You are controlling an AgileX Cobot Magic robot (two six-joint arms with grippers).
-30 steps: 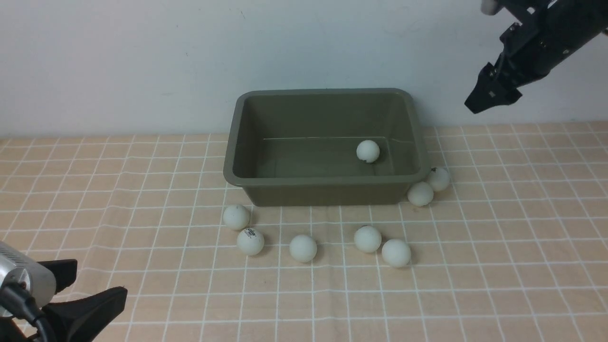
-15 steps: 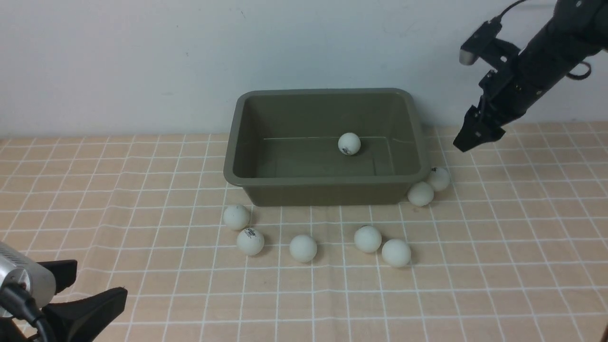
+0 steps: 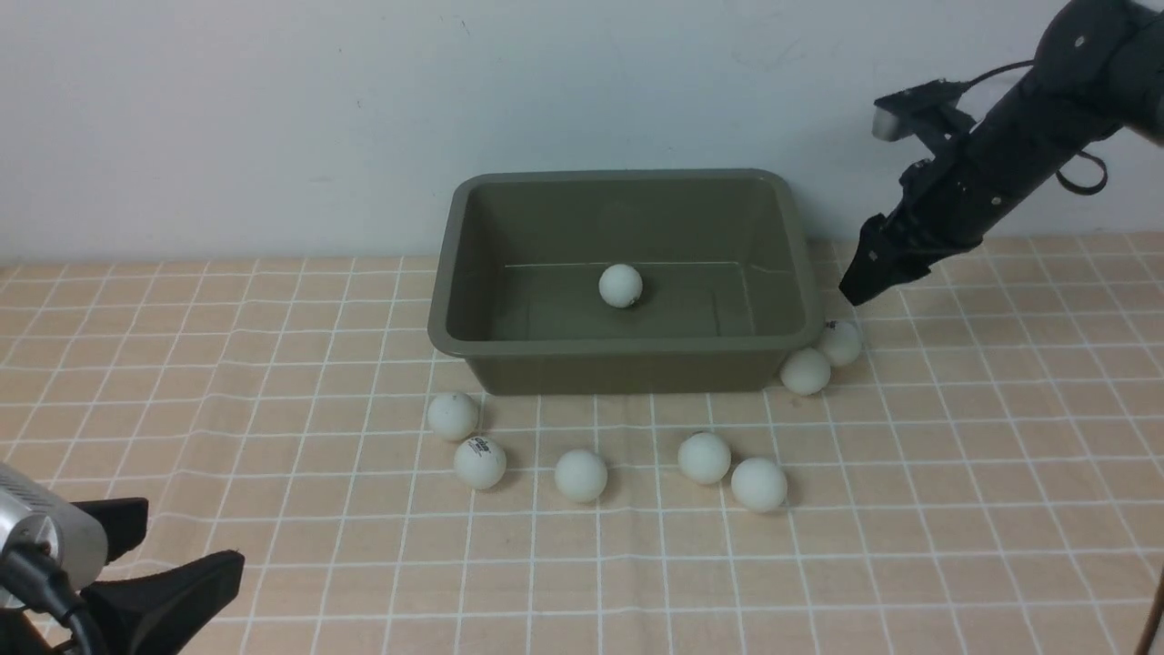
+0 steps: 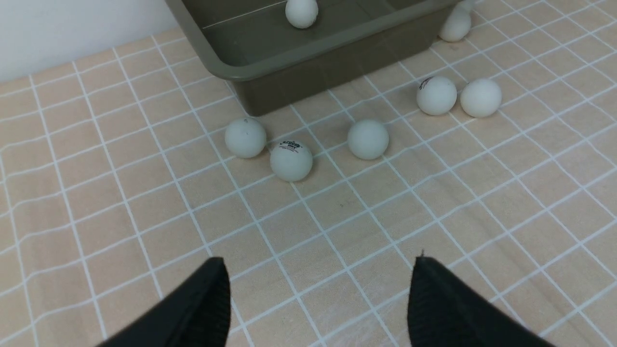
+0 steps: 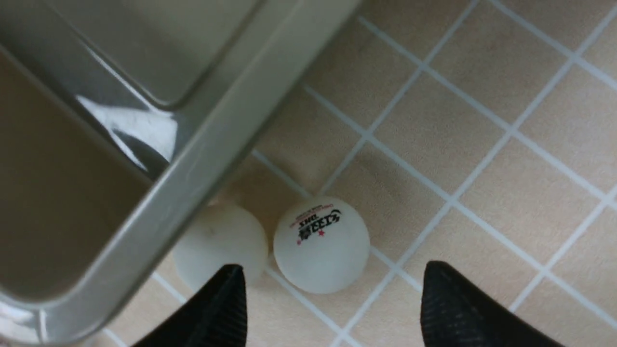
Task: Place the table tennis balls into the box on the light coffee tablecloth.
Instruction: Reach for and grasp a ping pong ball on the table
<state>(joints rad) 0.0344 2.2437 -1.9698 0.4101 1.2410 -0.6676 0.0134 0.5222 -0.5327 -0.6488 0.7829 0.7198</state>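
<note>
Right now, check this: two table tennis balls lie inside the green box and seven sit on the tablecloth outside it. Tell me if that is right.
Not right. Only one table tennis ball lies inside the box, as the front view shows. Seven others do sit on the tablecloth outside it.

COUNT | table tennis balls: eight in all | inside box: one ball | on light coffee tablecloth: seven balls, five along the box's near wall, two at its near right corner | box: one | tablecloth: one | tools: two, left tool, right tool
</note>
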